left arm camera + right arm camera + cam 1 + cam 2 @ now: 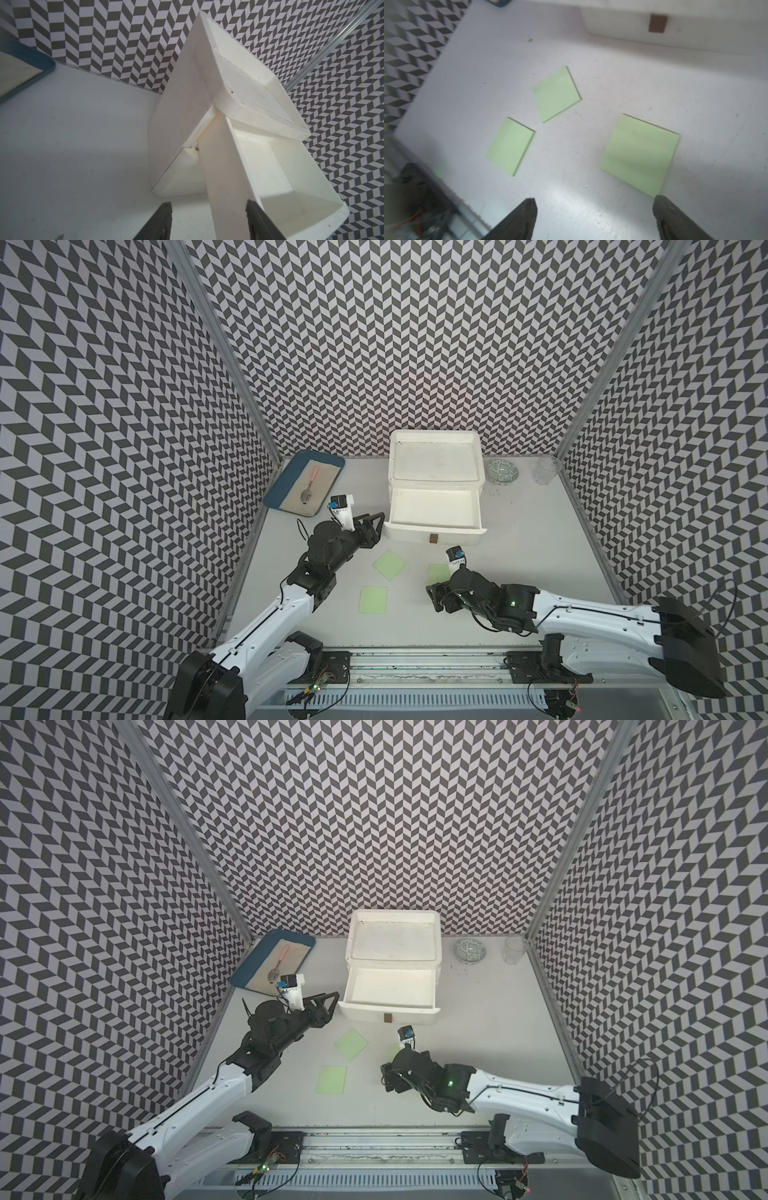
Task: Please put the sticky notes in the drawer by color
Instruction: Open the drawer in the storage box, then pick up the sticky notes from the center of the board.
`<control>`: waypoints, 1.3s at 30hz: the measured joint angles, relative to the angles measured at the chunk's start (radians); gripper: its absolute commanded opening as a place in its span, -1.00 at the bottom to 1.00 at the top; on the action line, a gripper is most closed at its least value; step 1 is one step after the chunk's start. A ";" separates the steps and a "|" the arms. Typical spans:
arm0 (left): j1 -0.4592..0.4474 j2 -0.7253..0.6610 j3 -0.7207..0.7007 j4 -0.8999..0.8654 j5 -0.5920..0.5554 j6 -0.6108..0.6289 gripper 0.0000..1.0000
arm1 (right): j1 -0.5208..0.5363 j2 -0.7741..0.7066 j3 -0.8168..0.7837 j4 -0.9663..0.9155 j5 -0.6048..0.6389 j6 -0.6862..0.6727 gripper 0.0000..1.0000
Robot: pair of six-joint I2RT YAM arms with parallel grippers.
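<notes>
Three pastel green sticky notes lie flat on the white table in front of the drawer: one (389, 565) nearest it, one (373, 600) closer to the front edge, and one (439, 572) partly hidden under my right wrist. The right wrist view shows all three (556, 94) (510, 146) (639, 153). The white drawer (434, 527) stands pulled out and looks bare inside. My right gripper (593, 199) hangs open over bare table, one fingertip (660, 200) at the corner of the nearest note. My left gripper (208, 204) is open, at the drawer's left front corner.
The white drawer unit (434, 439) stands at the back against the wall, with a brown handle (433, 538) on the drawer front. A blue tray (274, 493) holding a spoon (309, 487) sits at the back left. A patterned bowl (503, 471) and a glass (546, 470) stand at the back right.
</notes>
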 measured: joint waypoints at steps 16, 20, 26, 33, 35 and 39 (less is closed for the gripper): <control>0.021 -0.010 -0.056 -0.010 -0.009 -0.019 0.29 | 0.000 0.261 0.022 0.074 0.125 0.087 1.00; 0.021 -0.035 -0.056 -0.010 -0.013 -0.019 0.29 | 0.000 0.285 0.022 0.099 0.126 0.098 1.00; 0.021 -0.053 -0.066 -0.008 -0.016 -0.019 0.29 | 0.001 0.359 0.036 0.100 0.162 0.109 0.91; 0.021 -0.063 -0.073 -0.007 -0.016 -0.019 0.29 | 0.001 0.367 0.034 0.113 0.188 0.127 0.36; 0.021 -0.064 -0.073 -0.007 -0.016 -0.019 0.29 | 0.001 0.357 0.022 0.127 0.187 0.125 0.36; 0.021 -0.065 -0.073 -0.006 -0.016 -0.019 0.30 | 0.005 0.332 0.006 0.127 0.172 0.116 0.35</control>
